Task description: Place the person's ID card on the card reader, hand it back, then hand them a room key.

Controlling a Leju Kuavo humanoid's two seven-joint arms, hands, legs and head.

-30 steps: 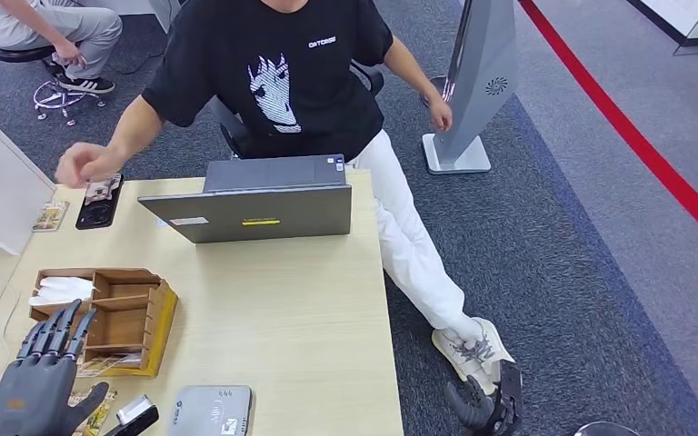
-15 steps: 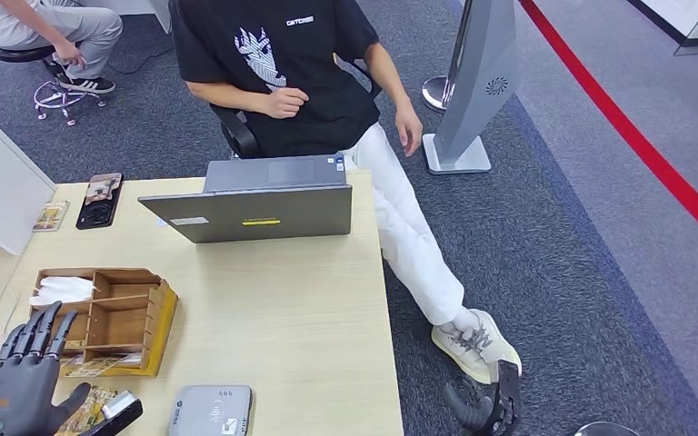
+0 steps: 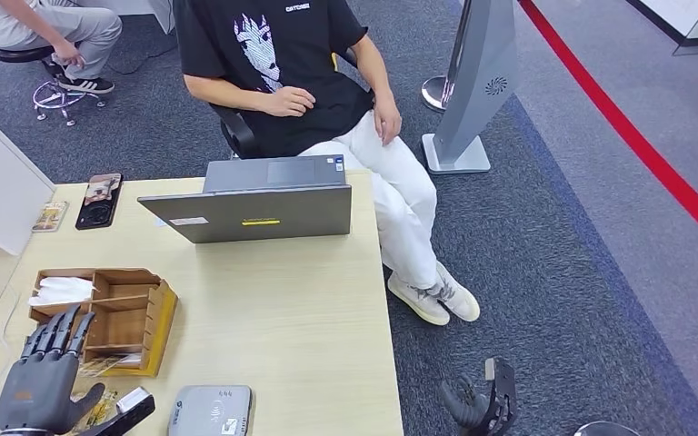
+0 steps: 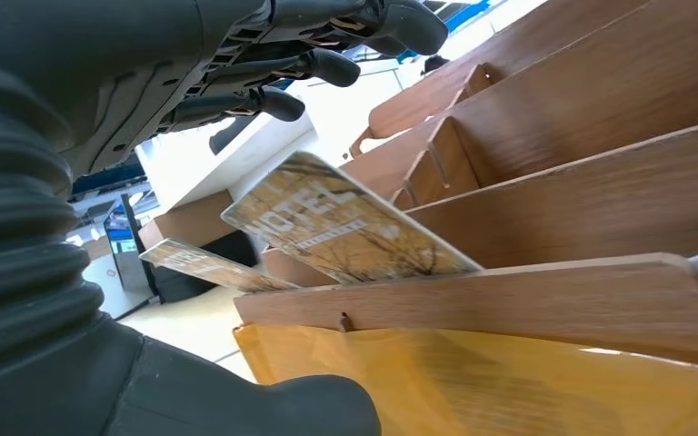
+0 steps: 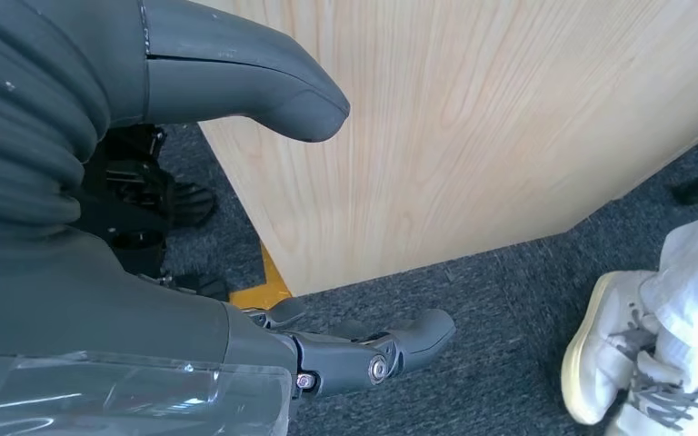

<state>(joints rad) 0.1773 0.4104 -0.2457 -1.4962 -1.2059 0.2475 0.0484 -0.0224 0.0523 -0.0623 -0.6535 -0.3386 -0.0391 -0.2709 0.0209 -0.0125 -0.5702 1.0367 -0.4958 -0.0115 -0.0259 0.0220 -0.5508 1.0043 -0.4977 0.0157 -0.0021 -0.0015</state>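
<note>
The left hand point(image 3: 44, 386) sits at the near left corner of the wooden desk point(image 3: 282, 309), fingers spread and pointing away toward the wooden organizer point(image 3: 109, 318), with nothing clasped in it. The task's things at this stage are the room key cards point(image 4: 345, 222): in the left wrist view two printed cards, one lettered "HOTEL", lean tilted out of the organizer's nearest slot, their free edges pointing back toward the hand and lying just under its fingers point(image 4: 327, 65) without touching them. Their long axis looks to run roughly along the hand's line of reach, so a short advance and a pinch would likely meet an edge. More printed cards lie flat on the desk beside the thumb. The grey card reader point(image 3: 209, 409) lies just right of the hand at the near edge. The right hand point(image 3: 480, 404) hangs off the desk's right side, over the carpet, fingers loosely apart and empty, so the left is far nearer. The seated person point(image 3: 300, 82) is at the far side behind the laptop point(image 3: 254, 204); bare desktop lies between for passing a card across.
</note>
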